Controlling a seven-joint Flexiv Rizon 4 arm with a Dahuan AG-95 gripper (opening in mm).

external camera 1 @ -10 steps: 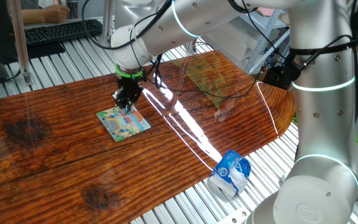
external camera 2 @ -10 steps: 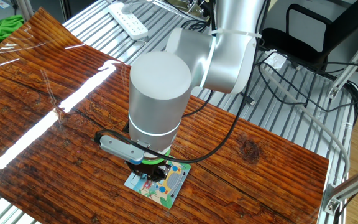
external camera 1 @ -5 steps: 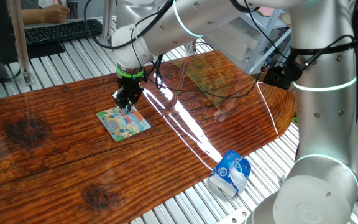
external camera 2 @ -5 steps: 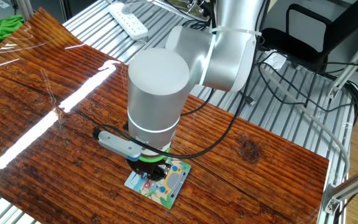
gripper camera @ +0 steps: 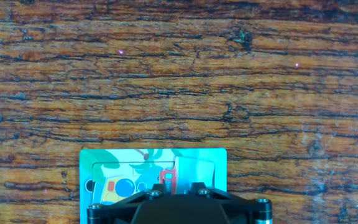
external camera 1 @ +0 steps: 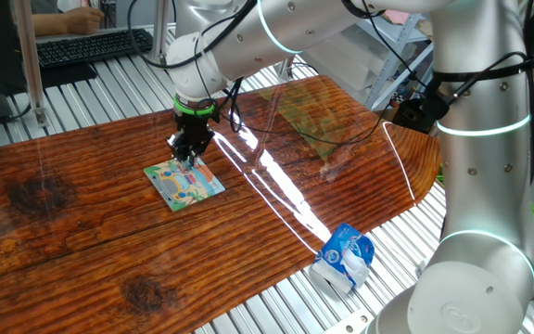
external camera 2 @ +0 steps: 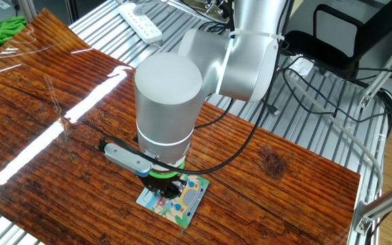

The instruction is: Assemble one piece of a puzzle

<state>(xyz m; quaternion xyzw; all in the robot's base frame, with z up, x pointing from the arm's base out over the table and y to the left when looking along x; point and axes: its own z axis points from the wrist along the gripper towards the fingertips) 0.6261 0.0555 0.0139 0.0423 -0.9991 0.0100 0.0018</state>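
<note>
We note the table [external camera 1: 82, 232], dark grained wood, carrying the puzzle [external camera 1: 184, 183] flat, well in from its edges and toward the edge nearest the keyboard. The arm stands straight over it. The pincer [external camera 1: 187, 158] hangs low at the puzzle's far edge, fingertips at or just above the board. We cannot tell how wide it stands, nor whether it has hold of anything. We cannot make out the piece itself with certainty in any view. We judge the seating step is in hand. Next move likely calls for fine alignment over the gap, then a gentle press.
</note>
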